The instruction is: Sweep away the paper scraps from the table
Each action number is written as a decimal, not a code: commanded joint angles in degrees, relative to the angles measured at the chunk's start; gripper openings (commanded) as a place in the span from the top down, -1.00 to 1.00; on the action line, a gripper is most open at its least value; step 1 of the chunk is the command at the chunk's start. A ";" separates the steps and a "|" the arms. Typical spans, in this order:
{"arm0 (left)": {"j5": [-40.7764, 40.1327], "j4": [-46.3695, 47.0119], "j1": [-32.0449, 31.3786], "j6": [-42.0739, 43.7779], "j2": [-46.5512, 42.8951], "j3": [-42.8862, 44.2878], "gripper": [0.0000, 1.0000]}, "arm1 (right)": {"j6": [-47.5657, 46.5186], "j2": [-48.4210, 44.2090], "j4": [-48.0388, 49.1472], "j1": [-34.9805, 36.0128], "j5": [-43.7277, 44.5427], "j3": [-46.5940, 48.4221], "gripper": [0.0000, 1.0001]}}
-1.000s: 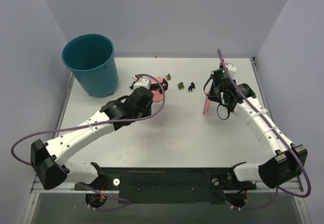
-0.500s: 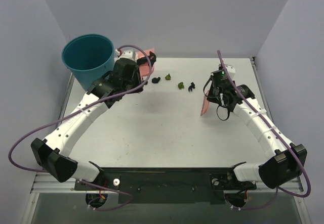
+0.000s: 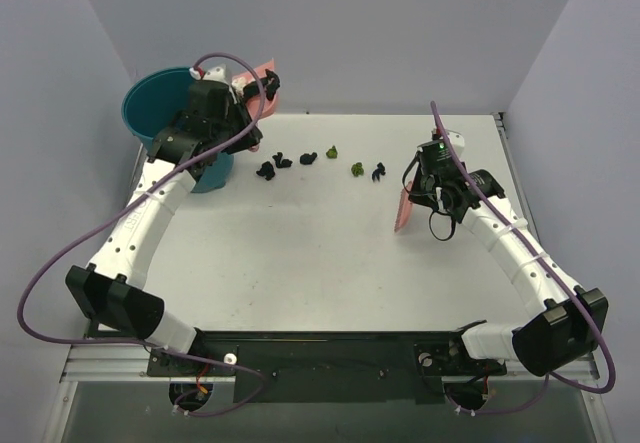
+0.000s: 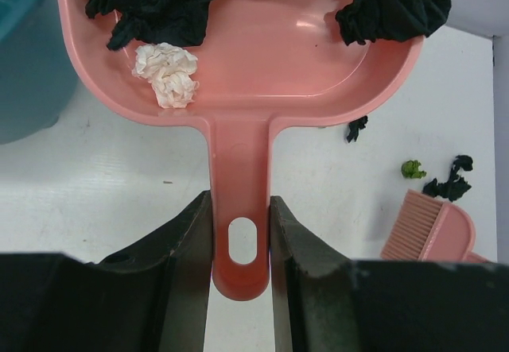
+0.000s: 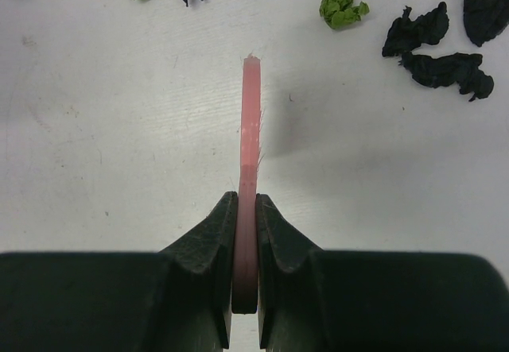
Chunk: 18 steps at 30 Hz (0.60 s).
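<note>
Scraps (image 4: 165,74) sit in dustpan (image 4: 262,74) beyond left jaws clamping it; right jaws clamp brush (image 5: 250,129).

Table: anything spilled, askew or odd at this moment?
Nothing damaged or toppled. Black and green paper scraps lie in a loose row on the table near the teal bucket; the dustpan holds more.

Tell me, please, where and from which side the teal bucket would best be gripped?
Probably the rim, from straight above, pinching the thin wall across its thickness. The bucket stands upright with its mouth open, and its round body looks too wide to span from the side. The left part of the rim is free; the left arm covers the right part.
</note>
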 commanded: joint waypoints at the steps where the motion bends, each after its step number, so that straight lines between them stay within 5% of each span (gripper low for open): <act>1: 5.53 5.47 4.86 -1.58 0.71 4.32 1.00 | 0.35 -2.04 0.07 -0.07 0.06 -0.44 1.00; 10: 17.39 11.54 16.12 -8.26 1.94 4.06 1.00 | 0.00 -2.03 -0.98 0.54 -0.02 0.70 1.00; 18: 29.70 24.36 22.19 -22.31 2.38 -1.47 1.00 | -0.62 -1.68 -1.69 1.60 0.50 1.85 1.00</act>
